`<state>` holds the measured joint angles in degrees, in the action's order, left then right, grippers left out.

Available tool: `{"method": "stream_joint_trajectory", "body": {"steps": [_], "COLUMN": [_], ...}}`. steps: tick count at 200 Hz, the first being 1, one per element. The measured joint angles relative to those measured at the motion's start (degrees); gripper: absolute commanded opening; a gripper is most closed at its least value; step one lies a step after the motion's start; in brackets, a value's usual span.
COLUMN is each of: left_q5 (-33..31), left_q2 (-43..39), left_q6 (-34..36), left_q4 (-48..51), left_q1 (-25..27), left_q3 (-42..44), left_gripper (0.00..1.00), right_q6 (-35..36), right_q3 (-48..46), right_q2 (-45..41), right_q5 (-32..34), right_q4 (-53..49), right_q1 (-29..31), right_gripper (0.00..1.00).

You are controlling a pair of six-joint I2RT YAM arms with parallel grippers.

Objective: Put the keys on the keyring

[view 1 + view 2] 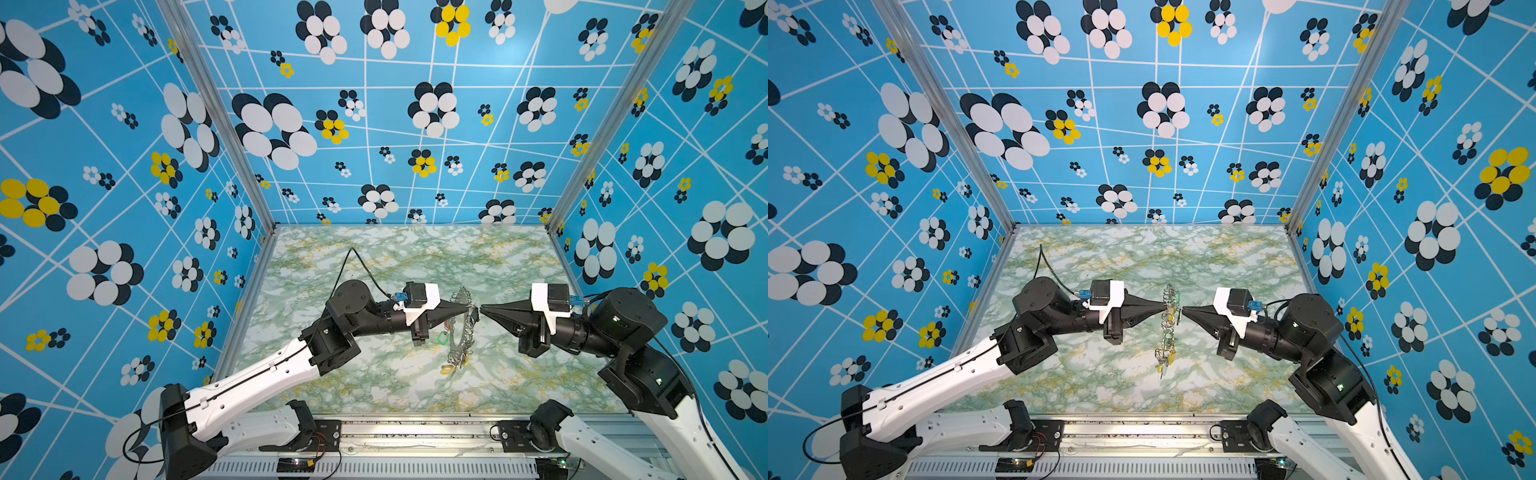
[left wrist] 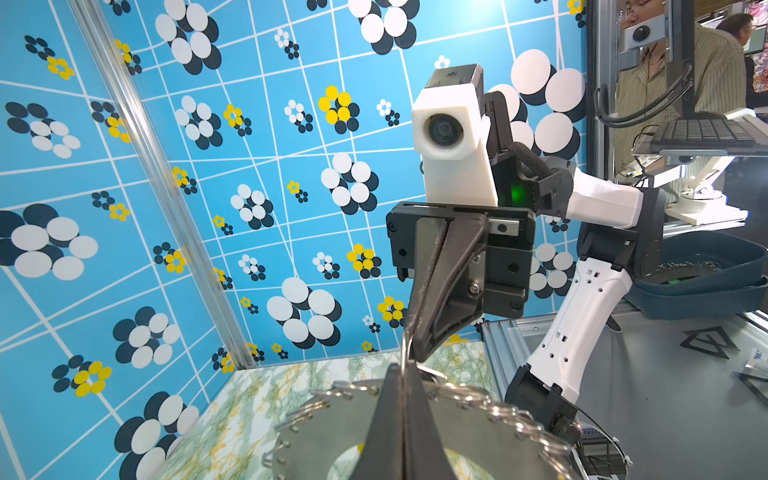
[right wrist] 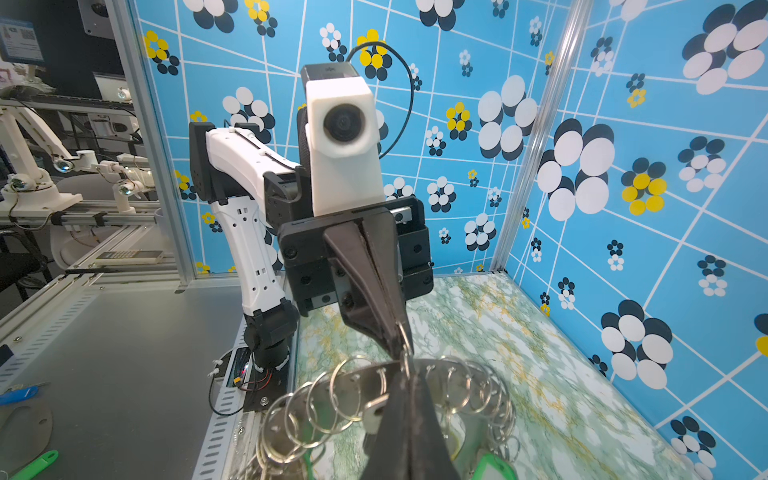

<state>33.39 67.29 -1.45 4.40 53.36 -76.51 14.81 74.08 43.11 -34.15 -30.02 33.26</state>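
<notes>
Two sets of jaws met nose to nose above the marble table (image 1: 374,266). My left gripper (image 1: 468,308) and right gripper (image 1: 483,309) were both pressed together, each apparently nipping the same wire loop (image 2: 405,349) on the rim of the keyring (image 1: 460,332). The keyring hung on edge at my left gripper's tips, one flat face turned to each arm. Its long line ran across the line of my arms, and in both top views most of it lay on the near side of the pinch. Its low end hung clear of the table. It was grey metal fringed with loops, with a green tag (image 1: 441,338) and a yellow tag (image 1: 446,370) dangling. What looked like a small silver key (image 3: 376,411) sat just beside my right jaws; I could not make out its black tag.
</notes>
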Motion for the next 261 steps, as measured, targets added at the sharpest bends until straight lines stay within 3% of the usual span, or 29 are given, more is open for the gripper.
{"method": "stream_joint_trajectory", "body": {"steps": [261], "left_q5": [-0.59], "left_q2": [0.9], "left_q6": [2.56], "left_q4": [4.26], "left_q1": [1.53], "left_q3": [-2.38], "left_gripper": [0.0], "right_q6": [-0.02], "right_q3": [0.22], "right_q2": [1.79], "right_q5": [-2.34], "right_q4": [0.17], "right_q1": [0.0], "right_gripper": [0.0]}}
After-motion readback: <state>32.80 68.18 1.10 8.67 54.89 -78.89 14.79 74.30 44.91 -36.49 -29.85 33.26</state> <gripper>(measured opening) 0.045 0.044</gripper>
